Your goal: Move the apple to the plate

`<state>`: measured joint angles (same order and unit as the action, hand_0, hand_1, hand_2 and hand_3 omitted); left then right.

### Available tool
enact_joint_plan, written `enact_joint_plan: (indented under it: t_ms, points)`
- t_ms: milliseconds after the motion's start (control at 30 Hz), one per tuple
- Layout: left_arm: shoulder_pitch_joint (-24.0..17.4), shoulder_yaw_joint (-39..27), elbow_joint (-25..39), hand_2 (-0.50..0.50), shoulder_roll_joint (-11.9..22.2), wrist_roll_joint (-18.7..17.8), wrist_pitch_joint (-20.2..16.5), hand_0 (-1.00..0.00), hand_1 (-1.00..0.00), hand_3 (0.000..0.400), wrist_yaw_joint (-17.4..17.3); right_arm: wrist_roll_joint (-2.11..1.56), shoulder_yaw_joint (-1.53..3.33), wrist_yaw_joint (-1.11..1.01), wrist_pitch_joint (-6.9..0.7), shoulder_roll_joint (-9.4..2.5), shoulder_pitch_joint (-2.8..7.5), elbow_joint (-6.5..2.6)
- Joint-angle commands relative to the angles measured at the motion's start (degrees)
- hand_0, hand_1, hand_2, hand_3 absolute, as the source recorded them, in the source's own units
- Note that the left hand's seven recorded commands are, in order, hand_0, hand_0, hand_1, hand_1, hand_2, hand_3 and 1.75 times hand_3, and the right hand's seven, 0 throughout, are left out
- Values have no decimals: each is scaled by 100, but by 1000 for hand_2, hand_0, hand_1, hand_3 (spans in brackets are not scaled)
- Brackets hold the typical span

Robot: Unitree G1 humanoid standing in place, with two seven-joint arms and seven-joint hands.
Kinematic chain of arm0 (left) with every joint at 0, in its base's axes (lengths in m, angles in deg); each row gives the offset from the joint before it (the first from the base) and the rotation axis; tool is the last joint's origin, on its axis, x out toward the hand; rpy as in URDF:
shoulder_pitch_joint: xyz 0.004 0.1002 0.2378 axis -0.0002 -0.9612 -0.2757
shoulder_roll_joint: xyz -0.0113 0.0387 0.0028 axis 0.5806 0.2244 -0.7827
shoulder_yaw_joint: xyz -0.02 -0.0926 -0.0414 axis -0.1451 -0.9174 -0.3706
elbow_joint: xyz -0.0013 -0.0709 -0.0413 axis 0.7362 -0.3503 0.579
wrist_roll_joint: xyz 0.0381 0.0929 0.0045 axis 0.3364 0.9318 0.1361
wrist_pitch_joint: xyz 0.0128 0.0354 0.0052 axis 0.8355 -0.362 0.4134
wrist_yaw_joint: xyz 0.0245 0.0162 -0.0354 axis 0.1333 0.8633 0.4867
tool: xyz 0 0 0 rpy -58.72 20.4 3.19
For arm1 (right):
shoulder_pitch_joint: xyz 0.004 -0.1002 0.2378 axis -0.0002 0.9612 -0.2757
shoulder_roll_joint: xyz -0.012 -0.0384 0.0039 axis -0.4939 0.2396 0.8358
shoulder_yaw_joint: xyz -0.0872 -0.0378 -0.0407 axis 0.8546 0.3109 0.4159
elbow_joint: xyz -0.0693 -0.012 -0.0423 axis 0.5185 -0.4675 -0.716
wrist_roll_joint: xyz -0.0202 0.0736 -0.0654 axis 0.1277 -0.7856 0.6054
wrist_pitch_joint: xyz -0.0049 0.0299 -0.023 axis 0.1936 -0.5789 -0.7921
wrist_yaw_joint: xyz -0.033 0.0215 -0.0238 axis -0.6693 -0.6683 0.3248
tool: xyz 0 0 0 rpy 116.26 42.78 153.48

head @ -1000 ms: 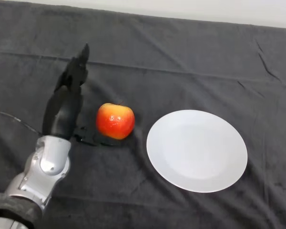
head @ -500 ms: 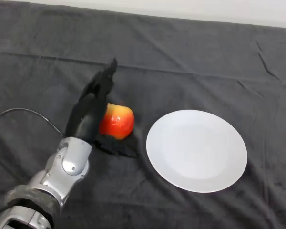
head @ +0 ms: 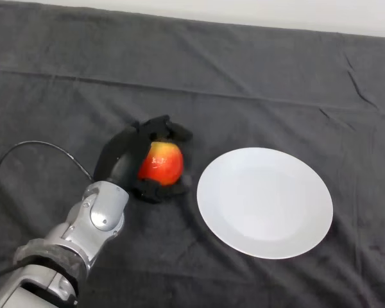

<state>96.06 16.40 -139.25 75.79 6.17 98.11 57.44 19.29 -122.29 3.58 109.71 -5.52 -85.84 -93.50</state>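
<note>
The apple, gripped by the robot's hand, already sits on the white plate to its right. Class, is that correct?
Not quite. The left hand does grip the apple, but the apple is not on the white plate. It sits on the dark cloth left of the plate, as the head view shows.

Left arm (head: 83, 234) came in from lower left, silver-grey forearm pointed up and to the right. Black hand (head: 119, 160) was curled, fingers (head: 163, 126) bent over the top & thumb (head: 155, 189) closed below, pinching the apple (head: 161, 163) between them. Wrist was slightly bent inward
</note>
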Motion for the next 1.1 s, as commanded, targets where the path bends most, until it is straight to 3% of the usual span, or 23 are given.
enact_joint_plan:
  t_ms: [33,400,900,1100]
  points:
    - [352,254,-228,0,-58,91,-75,-1000,-1000,400,83,3,-33,16,-113,-730,722,-362]
    - [557,402,128,0,-93,110,-404,-1000,-1000,400,143,9,-38,17,-111,-729,722,-364]
    - [-198,934,2886,0,82,311,-1111,-1000,-1000,400,383,7,-36,17,-121,-733,726,-350]
    - [-452,1278,3624,0,113,357,-1308,-1000,-1000,400,472,3,-31,17,-127,-735,728,-341]
